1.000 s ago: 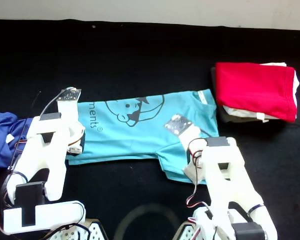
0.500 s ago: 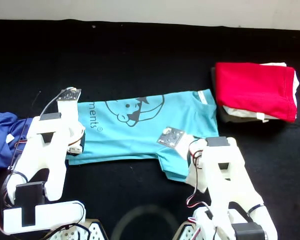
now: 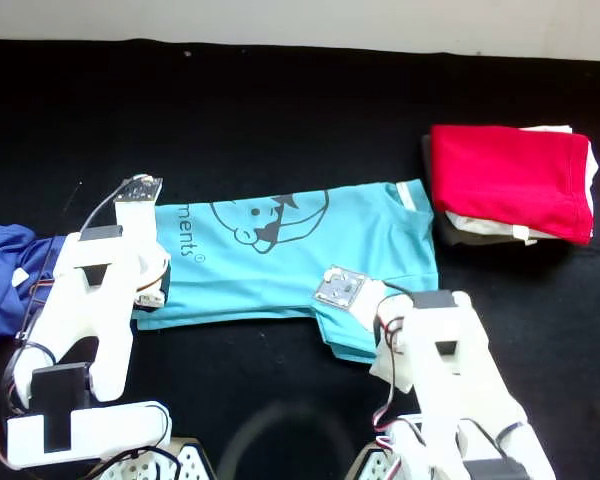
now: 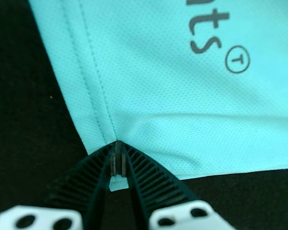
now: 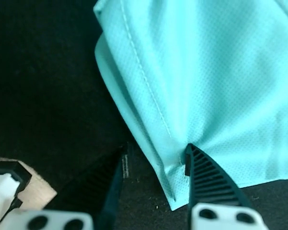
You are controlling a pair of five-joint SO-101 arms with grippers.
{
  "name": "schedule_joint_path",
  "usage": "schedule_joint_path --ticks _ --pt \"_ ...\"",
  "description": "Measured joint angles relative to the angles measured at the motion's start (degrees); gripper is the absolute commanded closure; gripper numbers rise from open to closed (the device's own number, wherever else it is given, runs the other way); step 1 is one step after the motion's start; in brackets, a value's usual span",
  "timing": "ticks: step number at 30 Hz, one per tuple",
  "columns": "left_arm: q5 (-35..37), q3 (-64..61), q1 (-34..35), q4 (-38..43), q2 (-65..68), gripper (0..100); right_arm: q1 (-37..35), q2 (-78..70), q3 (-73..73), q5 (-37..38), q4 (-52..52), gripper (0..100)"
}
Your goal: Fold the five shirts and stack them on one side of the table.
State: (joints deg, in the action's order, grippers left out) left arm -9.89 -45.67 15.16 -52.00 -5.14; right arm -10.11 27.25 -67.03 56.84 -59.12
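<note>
Right fingers [image 5: 209,177] drew back to the sleeve [image 5: 192,76] of the teal shirt [image 3: 270,265].
Apart astride its hem (left fingers [image 4: 146,175] pinch a corner); grip both layers squarely.

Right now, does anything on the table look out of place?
The blue shirt at the table's left edge lies bunched up, unfolded. The teal shirt lies folded in half lengthwise; the stack looks tidy, apart from white cloth poking out under the red shirt.
</note>
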Motion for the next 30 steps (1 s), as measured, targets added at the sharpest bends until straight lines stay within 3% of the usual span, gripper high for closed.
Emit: schedule_joint_path --ticks 6,10,15,22,30 --pt "0.00 0.00 0.00 0.00 0.00 99 1.58 0.00 -1.32 0.09 6.59 99.8" --pt "0.00 0.00 0.00 0.00 0.00 99 5.10 0.00 -1.67 0.09 12.22 99.4" --pt "0.00 0.00 0.00 0.00 0.00 99 7.03 -0.53 1.41 0.18 11.78 99.3" --pt "0.00 0.00 0.00 0.00 0.00 99 7.47 -5.19 22.68 -3.08 3.69 99.3" --pt "0.00 0.00 -0.09 0.00 0.00 99 6.15 -27.96 50.20 -11.52 -0.79 99.3"
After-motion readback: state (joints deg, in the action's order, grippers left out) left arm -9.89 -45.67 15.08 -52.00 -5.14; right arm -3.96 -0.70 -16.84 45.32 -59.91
